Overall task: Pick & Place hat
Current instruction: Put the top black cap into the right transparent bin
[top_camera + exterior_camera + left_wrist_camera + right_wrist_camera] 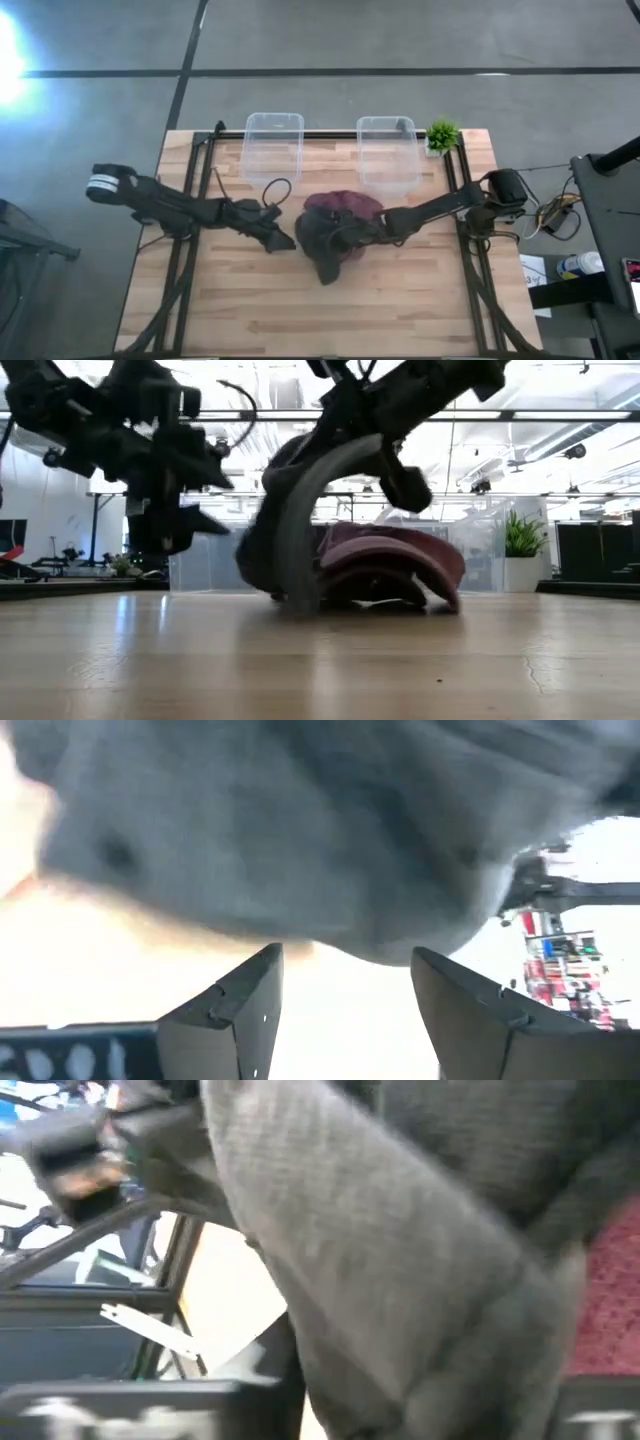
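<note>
A dark grey cap (325,245) stands tilted up at the table's middle, its lower edge (300,600) on the wood. It leans over a maroon cap (345,205) that lies flat behind it (400,560). My right gripper (352,236) reaches in from the right and is shut on the grey cap, which fills the right wrist view (400,1280). My left gripper (283,240) hovers just left of the grey cap, open (345,1005), with the cap's crown (300,840) close ahead and nothing between its fingers. My right gripper holds the grey cap at its upper part (350,455), coming slanted down from the table's right. The cap's own cloth hides the fingers in the wrist view, so the kind of hold cannot be told. The cap is tipped up on edge, its lower end on the table.
Two clear plastic bins (272,145) (388,150) stand side by side at the far edge. A small green plant (442,135) sits at the far right corner. Bare wood (320,310) stretches along the near side.
</note>
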